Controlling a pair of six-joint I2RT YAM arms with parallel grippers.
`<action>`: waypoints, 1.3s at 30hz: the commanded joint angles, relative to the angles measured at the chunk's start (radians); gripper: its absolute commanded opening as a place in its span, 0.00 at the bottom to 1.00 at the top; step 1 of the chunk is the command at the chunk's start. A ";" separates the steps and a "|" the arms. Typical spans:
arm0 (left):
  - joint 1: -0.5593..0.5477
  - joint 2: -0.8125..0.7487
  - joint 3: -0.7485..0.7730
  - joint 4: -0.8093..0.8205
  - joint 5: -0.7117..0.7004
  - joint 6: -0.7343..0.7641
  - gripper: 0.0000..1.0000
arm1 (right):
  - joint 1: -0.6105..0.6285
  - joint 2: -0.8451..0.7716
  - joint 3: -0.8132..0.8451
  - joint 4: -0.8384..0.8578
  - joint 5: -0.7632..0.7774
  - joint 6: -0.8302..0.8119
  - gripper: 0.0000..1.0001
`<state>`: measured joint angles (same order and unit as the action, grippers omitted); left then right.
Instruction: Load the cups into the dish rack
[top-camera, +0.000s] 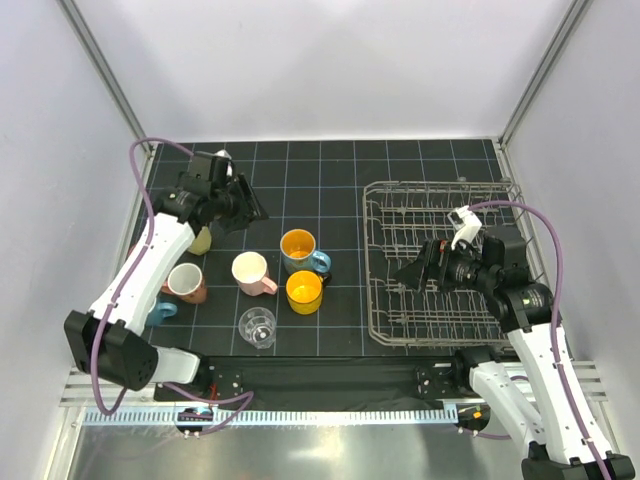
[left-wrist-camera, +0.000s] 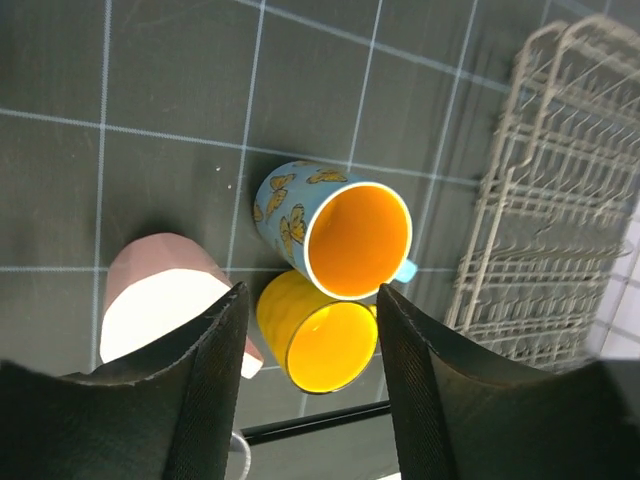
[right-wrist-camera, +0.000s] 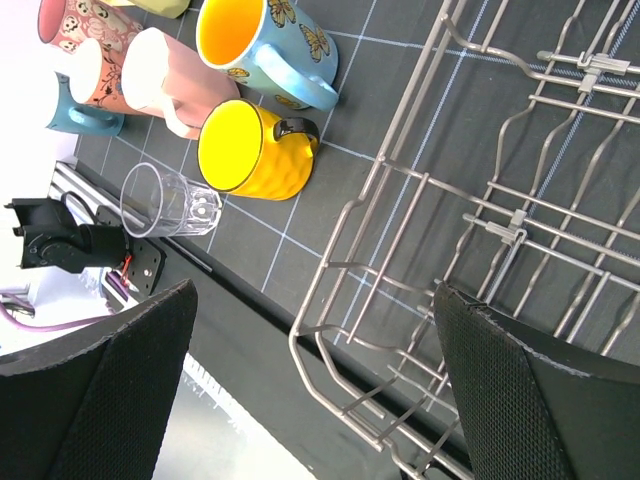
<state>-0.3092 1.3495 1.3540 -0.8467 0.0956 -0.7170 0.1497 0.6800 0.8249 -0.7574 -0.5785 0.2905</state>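
**Left gripper** (left-wrist-camera: 311, 292): fingers (left-wrist-camera: 205, 400) stand apart with nothing between them. It hangs over the far-left part of the mat (top-camera: 340, 170). In the wrist view, the gap frames the blue cup (left-wrist-camera: 340, 235) and the yellow cup (left-wrist-camera: 320, 345) lying below. The pink cup (left-wrist-camera: 160, 300) is half hidden behind the left finger.

**Left arm:** rises from its base at the near-left corner. The forearm reaches away along the left edge, and the wrist is turned so the gripper aims right and down at the cluster.

**Right gripper** (right-wrist-camera: 315, 292): jaws wide apart and holding nothing. It is poised over the middle of the rack (top-camera: 372, 260), aimed left.

**Right arm:** elbow bent out to the near right, well nearside of the rack.

**Cups:** all stand on the mat left of the rack, touched by neither gripper.
- Blue cup: upright, mouth up, orange inside, handle toward the rack.
- Yellow cup: upright, just nearside of the blue one. I cannot tell whether they touch.
- Pink cup: upright, left of those two, its handle toward the near right.
- Glass (top-camera: 257, 327): upright, closest to the arm bases.
- Pale cup (top-camera: 201, 240): beneath the left wrist, partly hidden by the forearm.
- Maroon cup (top-camera: 187, 283): white inside, beside the forearm.
- Light-blue cup (top-camera: 160, 312): mostly hidden behind the arm.

**Rack:** sits on the right half of the mat, sides square to the grid lines, tines pointing up. I cannot tell which side is longer.
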 joint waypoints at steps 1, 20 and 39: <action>0.001 0.037 0.022 0.000 0.062 0.106 0.54 | 0.007 0.004 0.025 0.018 0.015 -0.024 1.00; -0.123 0.229 0.007 0.058 0.023 0.159 0.50 | 0.005 -0.019 0.039 0.055 0.025 0.009 1.00; -0.171 0.347 -0.013 0.084 -0.066 0.128 0.33 | 0.005 -0.023 0.013 0.069 -0.033 0.012 1.00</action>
<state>-0.4686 1.6821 1.3327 -0.7952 0.0589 -0.5766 0.1497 0.6651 0.8265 -0.7391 -0.5587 0.2909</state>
